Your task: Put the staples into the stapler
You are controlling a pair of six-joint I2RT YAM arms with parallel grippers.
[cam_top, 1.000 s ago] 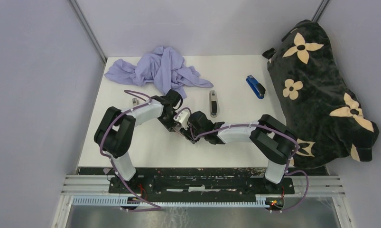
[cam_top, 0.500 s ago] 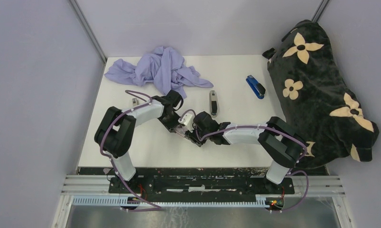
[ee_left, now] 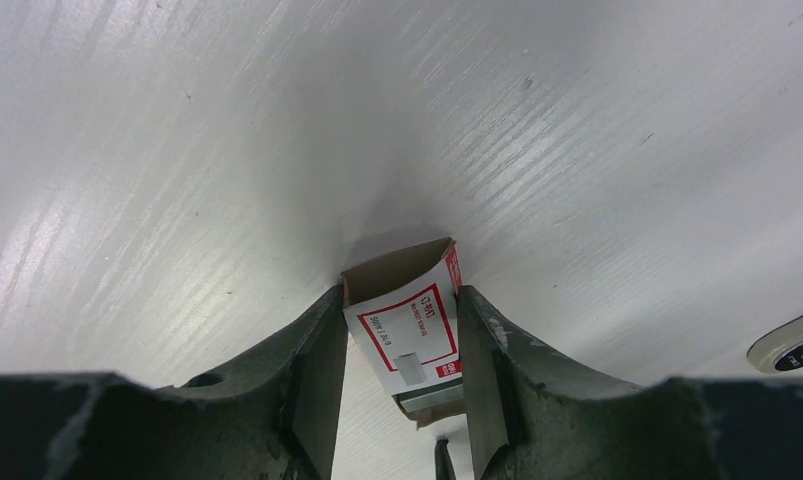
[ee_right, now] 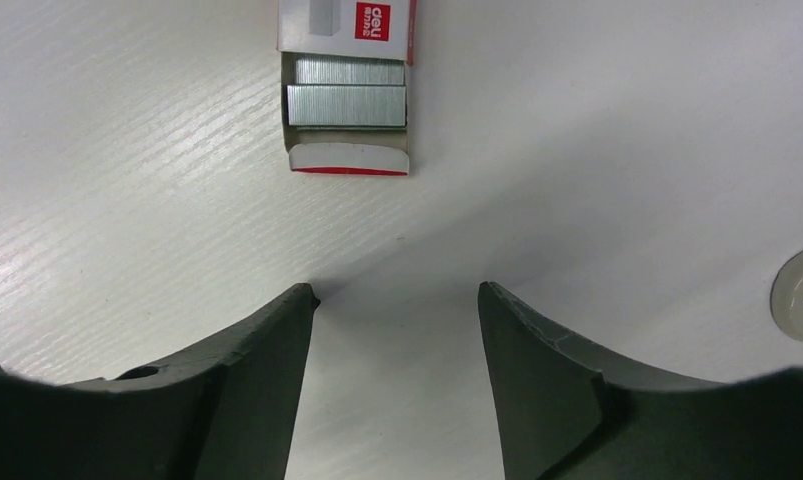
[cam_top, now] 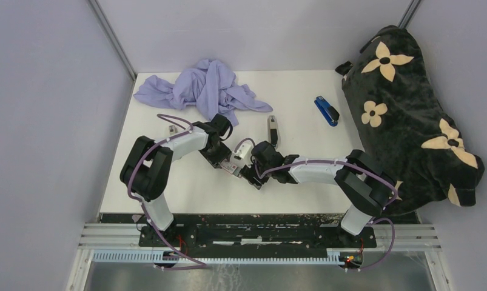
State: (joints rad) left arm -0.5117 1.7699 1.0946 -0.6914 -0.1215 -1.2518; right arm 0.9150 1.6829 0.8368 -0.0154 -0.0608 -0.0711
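The red-and-white staple box (ee_left: 405, 325) lies on the table, and my left gripper (ee_left: 397, 300) is shut on its sleeve, one finger on each side. Its grey tray sticks out toward my right gripper and shows two silvery staple strips (ee_right: 346, 95) with the end flap folded open. In the top view the box (cam_top: 232, 165) sits between my two grippers. My right gripper (ee_right: 395, 292) is open and empty, tips on the table a short way in front of the tray. The black-and-silver stapler (cam_top: 272, 131) lies beyond, untouched.
A blue stapler (cam_top: 327, 110) lies at the far right next to a black flowered bag (cam_top: 410, 121). A crumpled lilac cloth (cam_top: 204, 88) covers the far left. A small grey item (cam_top: 170, 129) lies just beyond my left arm.
My right gripper has drawn back from the box to the right and its arm has folded back. My left gripper keeps hold of the box.
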